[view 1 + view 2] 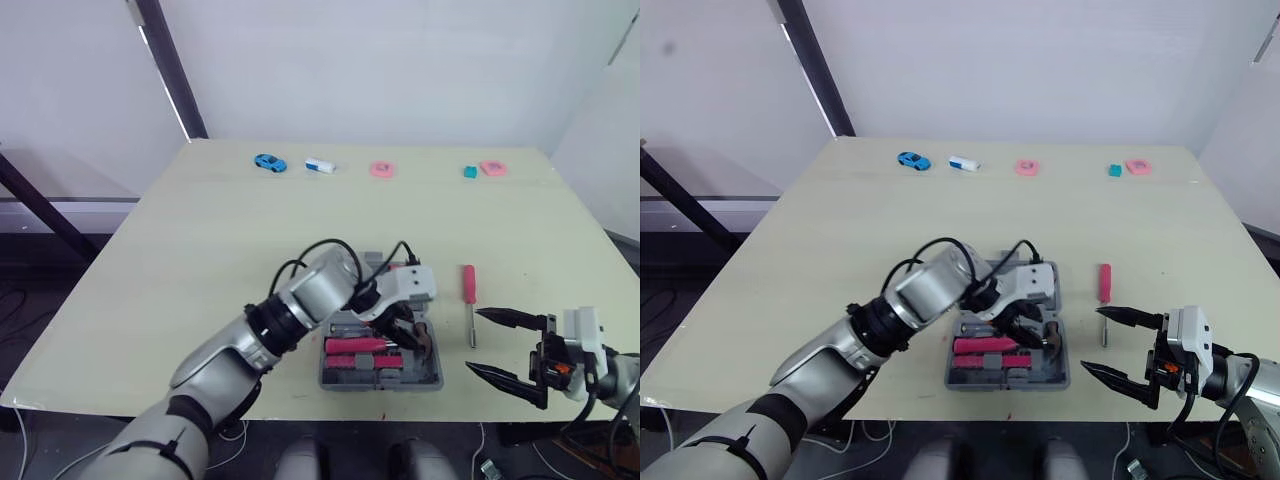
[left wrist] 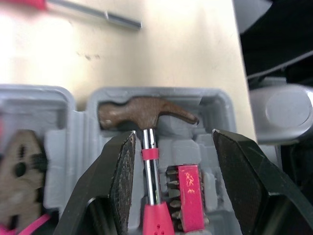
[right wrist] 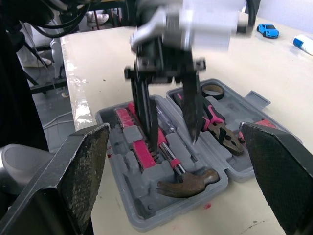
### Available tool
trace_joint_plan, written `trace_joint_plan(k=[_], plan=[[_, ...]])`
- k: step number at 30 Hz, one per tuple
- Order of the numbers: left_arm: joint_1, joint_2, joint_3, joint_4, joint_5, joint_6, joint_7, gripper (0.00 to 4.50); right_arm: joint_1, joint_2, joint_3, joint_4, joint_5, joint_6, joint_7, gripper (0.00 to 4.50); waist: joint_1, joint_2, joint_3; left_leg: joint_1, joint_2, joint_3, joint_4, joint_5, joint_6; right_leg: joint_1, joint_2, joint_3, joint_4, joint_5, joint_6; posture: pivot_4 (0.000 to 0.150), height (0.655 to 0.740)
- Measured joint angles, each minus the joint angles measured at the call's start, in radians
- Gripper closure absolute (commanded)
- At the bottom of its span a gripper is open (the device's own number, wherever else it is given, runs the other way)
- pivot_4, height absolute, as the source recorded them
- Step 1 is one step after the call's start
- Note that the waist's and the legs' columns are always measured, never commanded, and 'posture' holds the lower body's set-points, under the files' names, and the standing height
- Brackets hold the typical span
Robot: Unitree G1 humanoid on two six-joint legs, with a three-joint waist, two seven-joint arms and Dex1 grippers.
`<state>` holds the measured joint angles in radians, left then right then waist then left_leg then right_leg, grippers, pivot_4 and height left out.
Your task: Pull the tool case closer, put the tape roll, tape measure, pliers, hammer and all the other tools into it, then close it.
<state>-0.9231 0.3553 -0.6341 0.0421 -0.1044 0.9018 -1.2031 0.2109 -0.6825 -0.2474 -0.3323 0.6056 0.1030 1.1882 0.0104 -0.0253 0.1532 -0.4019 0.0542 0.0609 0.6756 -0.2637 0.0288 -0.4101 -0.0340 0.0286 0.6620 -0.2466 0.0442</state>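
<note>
Tool case (image 3: 128, 198): open at the near edge of the table (image 1: 200, 250); tape roll (image 3: 213, 90) and pliers (image 3: 222, 129) already lie inside.
Left hand (image 3: 174, 142): low over the case, fingers apart, straddling the hammer (image 2: 146, 113) shaft just under the head, gripping nothing.
Hammer: lying in its moulded slot in the case; whether it is pressed fully home I cannot quite tell.
Risk, left: if a finger catches the shaft as the hand lifts, the hammer could pop out of its slot. A proud hammer would probably keep the lid from shutting.
Screwdriver (image 1: 468, 295): on the table just right of the case, not yet packed.
Right hand (image 1: 472, 342): right of the case, beside the screwdriver's tip, fingers spread wide, empty.
Risk, right: the thin shaft may roll or skid away from a pinch.
In the way: the left hand sits over the case, so bringing the screwdriver in risks a collision.
Beyond the case: toy car (image 1: 268, 161), eraser (image 1: 320, 166) and small pink and teal pieces, well apart at the far edge.
</note>
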Motion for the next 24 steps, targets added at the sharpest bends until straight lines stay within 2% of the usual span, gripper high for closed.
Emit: trace_joint_plan(k=[5,11,12,13,15,17,24], plan=[[0.095,0.06,0.156,0.026,-0.054,-0.16,0.01,1.84,0.0,0.002,0.0,0.001,-0.001,0.0,0.001,0.0,0.002,0.0,0.0,0.0,0.0,0.0,0.0,0.0,0.0,0.0,0.0,0.0,0.0,0.0,0.001,0.15,0.74],[0.245,0.09,0.252,0.051,-0.082,-0.416,-0.007,1.84,-0.008,0.003,0.006,0.004,-0.004,0.0,0.003,0.0,0.002,0.0,0.0,0.0,0.0,0.001,0.0,0.0,0.0,0.0,0.0,0.0,0.0,0.001,0.001,0.15,0.74],[0.283,0.101,0.253,0.054,-0.087,-0.446,-0.025,2.41,-0.01,0.003,0.006,0.007,-0.004,0.0,0.003,0.0,0.001,0.0,0.0,0.0,0.0,0.001,0.0,0.0,0.0,0.0,0.0,0.0,0.0,0.001,0.001,0.15,0.74],[0.301,0.105,0.253,0.058,-0.09,-0.46,-0.035,2.7,-0.011,0.003,0.006,0.008,-0.004,0.0,0.003,0.0,0.002,0.0,0.0,0.0,0.0,0.002,0.0,0.0,0.0,0.0,0.0,0.0,0.0,0.001,0.001,0.15,0.74],[0.334,0.112,0.256,0.08,-0.095,-0.508,-0.05,3.74,-0.02,0.003,0.007,0.011,-0.004,0.0,0.006,0.0,0.002,0.0,0.0,0.0,0.0,0.003,0.0,0.0,0.0,0.0,0.0,0.0,0.0,0.001,0.0,0.15,0.74],[0.35,0.117,0.266,0.111,-0.093,-0.567,-0.069,4.45,-0.029,0.003,0.008,0.019,-0.004,0.0,0.008,0.0,0.005,0.0,0.0,0.0,0.0,0.003,0.001,0.0,0.0,0.001,0.0,-0.001,0.0,0.0,0.0,0.15,0.74],[0.36,0.104,0.251,0.208,-0.051,-0.703,-0.088,4.45,-0.041,0.003,0.014,0.038,-0.004,0.0,0.014,0.0,0.004,0.0,0.0,0.0,0.0,0.004,0.001,0.0,0.0,0.001,0.0,0.0,0.0,0.001,0.001,0.15,0.74]])
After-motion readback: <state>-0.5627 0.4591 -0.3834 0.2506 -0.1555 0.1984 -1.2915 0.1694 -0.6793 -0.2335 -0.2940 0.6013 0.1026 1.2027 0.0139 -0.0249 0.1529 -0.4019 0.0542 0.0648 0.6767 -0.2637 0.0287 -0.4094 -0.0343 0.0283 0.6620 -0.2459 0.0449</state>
